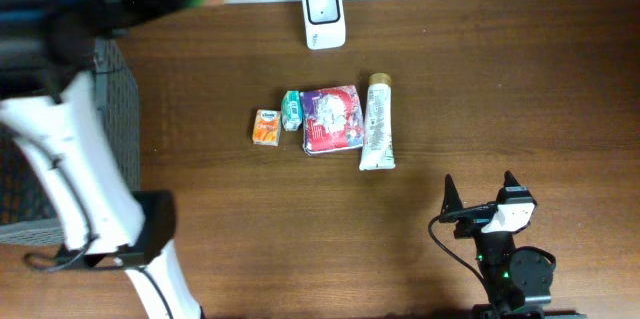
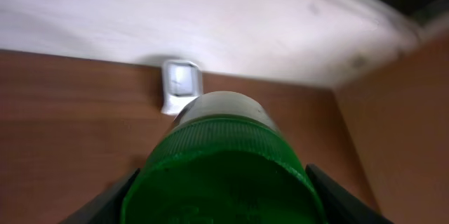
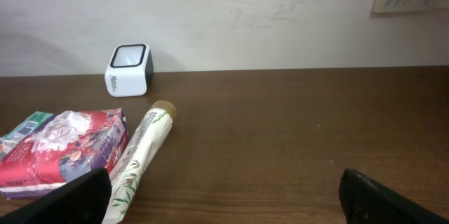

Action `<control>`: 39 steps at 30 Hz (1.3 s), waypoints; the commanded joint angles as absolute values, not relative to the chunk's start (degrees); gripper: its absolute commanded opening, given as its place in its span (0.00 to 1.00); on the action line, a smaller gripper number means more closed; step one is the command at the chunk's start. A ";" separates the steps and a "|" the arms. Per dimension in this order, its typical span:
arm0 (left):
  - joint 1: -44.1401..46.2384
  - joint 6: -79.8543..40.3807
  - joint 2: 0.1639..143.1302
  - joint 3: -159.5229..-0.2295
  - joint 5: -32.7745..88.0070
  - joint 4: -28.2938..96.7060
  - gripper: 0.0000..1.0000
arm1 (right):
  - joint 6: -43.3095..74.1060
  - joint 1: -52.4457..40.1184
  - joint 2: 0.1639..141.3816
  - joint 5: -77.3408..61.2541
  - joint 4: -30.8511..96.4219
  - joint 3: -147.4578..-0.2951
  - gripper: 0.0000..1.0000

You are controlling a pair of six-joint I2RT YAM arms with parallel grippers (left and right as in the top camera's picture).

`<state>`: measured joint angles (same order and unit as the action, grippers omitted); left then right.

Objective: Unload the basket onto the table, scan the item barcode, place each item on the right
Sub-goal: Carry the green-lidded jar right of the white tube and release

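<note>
Left hand (image 2: 221, 206) pinched a green container (image 2: 221, 161), raised at the far left and aimed at the white scanner (image 2: 181, 83) by the tabletop's (image 1: 500, 79) far edge, likely to present its barcode. Right hand (image 1: 481, 191) sat near right, spread and empty.

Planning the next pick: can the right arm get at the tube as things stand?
Probably yes. The right gripper is open and empty, only bare table lies between it and the tube, and the red packet sits on the tube's far side.
</note>
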<state>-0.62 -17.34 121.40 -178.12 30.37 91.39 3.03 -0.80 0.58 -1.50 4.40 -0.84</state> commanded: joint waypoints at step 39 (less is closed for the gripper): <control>39.97 -17.02 147.20 -179.87 -0.01 76.86 0.99 | 3.46 -1.13 0.21 -1.21 4.47 -0.32 0.99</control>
<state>43.46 -17.32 161.14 -178.19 -1.69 76.90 3.03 -0.80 0.58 -1.50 4.40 -0.84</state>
